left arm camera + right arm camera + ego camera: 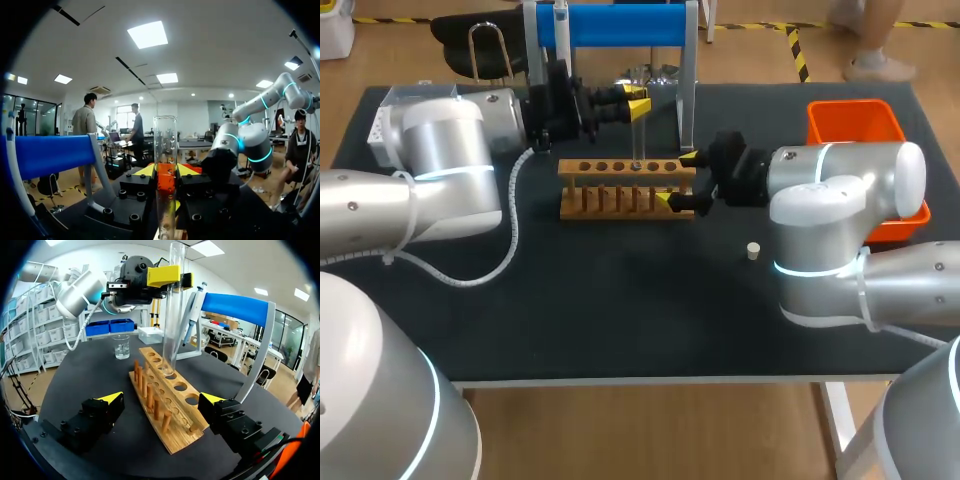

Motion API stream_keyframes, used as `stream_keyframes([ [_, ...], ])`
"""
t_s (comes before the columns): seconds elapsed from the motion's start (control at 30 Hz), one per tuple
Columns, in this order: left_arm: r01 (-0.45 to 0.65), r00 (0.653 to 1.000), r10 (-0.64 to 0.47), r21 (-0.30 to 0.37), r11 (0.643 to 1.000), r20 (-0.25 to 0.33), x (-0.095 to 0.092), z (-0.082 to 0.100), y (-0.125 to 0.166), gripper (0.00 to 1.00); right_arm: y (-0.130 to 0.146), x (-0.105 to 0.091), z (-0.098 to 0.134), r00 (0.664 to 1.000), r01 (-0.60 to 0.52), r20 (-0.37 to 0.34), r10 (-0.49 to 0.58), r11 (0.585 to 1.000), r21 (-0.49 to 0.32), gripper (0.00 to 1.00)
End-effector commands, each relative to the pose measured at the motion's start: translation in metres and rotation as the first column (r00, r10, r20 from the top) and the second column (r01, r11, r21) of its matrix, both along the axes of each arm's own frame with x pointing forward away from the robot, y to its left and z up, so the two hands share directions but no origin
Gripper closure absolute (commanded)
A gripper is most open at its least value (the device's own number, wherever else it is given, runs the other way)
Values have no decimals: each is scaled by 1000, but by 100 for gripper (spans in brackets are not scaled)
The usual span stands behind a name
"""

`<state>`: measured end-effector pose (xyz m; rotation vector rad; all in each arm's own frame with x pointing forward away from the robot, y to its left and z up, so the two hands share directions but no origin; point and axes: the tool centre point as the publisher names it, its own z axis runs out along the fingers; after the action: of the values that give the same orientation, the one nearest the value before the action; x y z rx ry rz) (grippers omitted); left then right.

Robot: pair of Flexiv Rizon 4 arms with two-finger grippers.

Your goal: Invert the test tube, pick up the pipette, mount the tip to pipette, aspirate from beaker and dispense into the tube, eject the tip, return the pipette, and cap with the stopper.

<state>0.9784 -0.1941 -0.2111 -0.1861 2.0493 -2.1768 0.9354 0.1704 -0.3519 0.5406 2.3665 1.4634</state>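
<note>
A clear glass test tube [638, 140] stands upright with my left gripper [635, 105] shut on its upper part. Its lower end [168, 369] meets a hole of the wooden rack [625, 187]. In the left wrist view the tube [165, 150] rises between the yellow tips. My right gripper [677, 180] is open and straddles the rack's right end [172, 432] without touching it. The pipette [194, 310] hangs on the blue-barred stand [620, 24]. A glass beaker [121, 346] stands to the left of the rack. The small white stopper [753, 251] lies on the mat in front of my right arm.
An orange bin [855, 125] sits at the right edge of the table, behind my right arm. The stand's metal legs [688, 90] rise just behind the rack. A white box [150, 334] stands at the far side near the beaker.
</note>
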Motion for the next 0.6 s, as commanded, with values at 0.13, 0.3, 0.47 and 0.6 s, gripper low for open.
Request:
stream_keyframes([
  [0.13, 13, 1000, -13, -6, 1000, 2, 7, -6, 1, 100, 1, -1, -1, 1000, 3, 2, -3, 1000, 1, 0],
  [0.3, 13, 1000, -13, -1, 1000, 1, 9, -10, 2, 100, 1, -1, -1, 1000, 3, 2, -3, 1000, 1, 0],
  [0.47, 14, 1000, -14, 3, 1000, 0, 10, -14, 2, 100, 1, -1, -1, 1000, 3, 2, -3, 1000, 1, 0],
  [0.6, 15, 1000, -15, 1, 1000, 0, 10, -17, 2, 100, 1, -1, -1, 1000, 3, 2, -3, 1000, 1, 0],
])
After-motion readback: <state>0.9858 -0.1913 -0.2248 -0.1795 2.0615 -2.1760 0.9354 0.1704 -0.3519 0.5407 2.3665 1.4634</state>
